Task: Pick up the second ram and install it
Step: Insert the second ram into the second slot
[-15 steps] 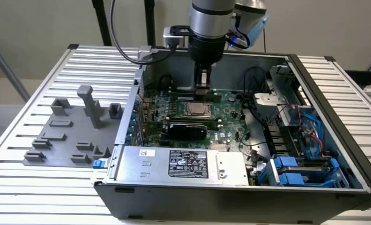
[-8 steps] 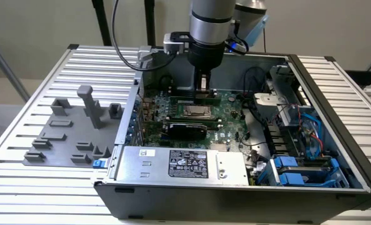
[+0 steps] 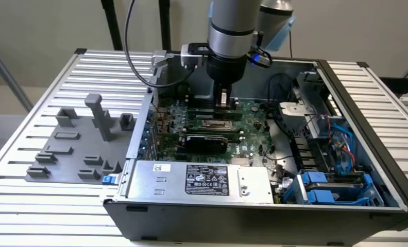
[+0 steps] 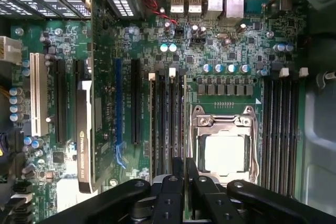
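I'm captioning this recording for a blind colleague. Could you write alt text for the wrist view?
The pincer hangs low over a green motherboard, gripping the thin edge of the second ram above the black memory slots beside the square processor socket. A graphics card stands in a nearby slot.

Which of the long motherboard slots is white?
The white slot farthest from the processor socket, beyond the graphics card. The other slots are black, except one blue slot.
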Controlling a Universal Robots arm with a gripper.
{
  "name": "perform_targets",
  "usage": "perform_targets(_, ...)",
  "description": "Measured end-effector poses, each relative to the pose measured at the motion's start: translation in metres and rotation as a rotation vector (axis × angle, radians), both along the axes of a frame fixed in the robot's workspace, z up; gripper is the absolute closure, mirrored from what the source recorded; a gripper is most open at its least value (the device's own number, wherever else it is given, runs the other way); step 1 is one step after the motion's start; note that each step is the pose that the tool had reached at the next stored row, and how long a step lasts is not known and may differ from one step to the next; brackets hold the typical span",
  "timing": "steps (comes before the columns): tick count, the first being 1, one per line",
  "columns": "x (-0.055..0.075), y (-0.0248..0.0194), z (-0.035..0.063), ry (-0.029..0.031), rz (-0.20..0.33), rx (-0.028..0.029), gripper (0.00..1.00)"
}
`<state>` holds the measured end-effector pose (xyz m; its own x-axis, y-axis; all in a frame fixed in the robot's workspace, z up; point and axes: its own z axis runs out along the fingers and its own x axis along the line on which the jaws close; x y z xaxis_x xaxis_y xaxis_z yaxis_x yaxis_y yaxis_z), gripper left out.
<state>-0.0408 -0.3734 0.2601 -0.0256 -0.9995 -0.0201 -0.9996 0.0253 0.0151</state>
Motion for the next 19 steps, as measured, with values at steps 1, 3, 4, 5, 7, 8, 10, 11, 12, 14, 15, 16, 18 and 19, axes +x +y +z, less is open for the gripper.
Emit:
perform_targets(1, 0.0, -0.0006, -0.0017, 0.0, 0.0, 0.0019, 1.0)
perform_targets(3, 0.0, -0.0022, -0.0048, 0.0001, 0.0, 0.0073, 1.0)
perform_targets(4, 0.0, -0.0032, -0.0062, 0.0, 0.0, 0.0116, 1.0)
perform_targets(5, 0.0, -0.0043, -0.0075, 0.0001, 0.0, 0.0157, 1.0)
perform_targets(7, 0.0, -0.0071, -0.0104, 0.0, 0.0, 0.0217, 1.0)
perform_targets(8, 0.0, -0.0084, -0.0114, -0.0001, 0.0, 0.023, 1.0)
perform_targets(10, 0.0, -0.0097, -0.0122, -0.0001, 0.0, 0.0233, 1.0)
perform_targets(11, 0.0, -0.0098, -0.0124, -0.0001, 0.0, 0.0235, 1.0)
perform_targets(12, 0.0, -0.0098, -0.0124, -0.0001, 0.0, 0.0233, 1.0)
perform_targets(14, 0.0, -0.0098, -0.0124, 0.0, 0.0, 0.0233, 1.0)
perform_targets(15, 0.0, -0.0098, -0.0124, 0.0, 0.0, 0.0232, 1.0)
perform_targets(16, 0.0, -0.0099, -0.0127, 0.0, 0.0, 0.0233, 1.0)
perform_targets(18, 0.0, -0.0099, -0.0136, 0.0, 0.0, 0.0226, 1.0)
perform_targets(19, 0.0, -0.0098, -0.0143, 0.0, 0.0, 0.0217, 1.0)
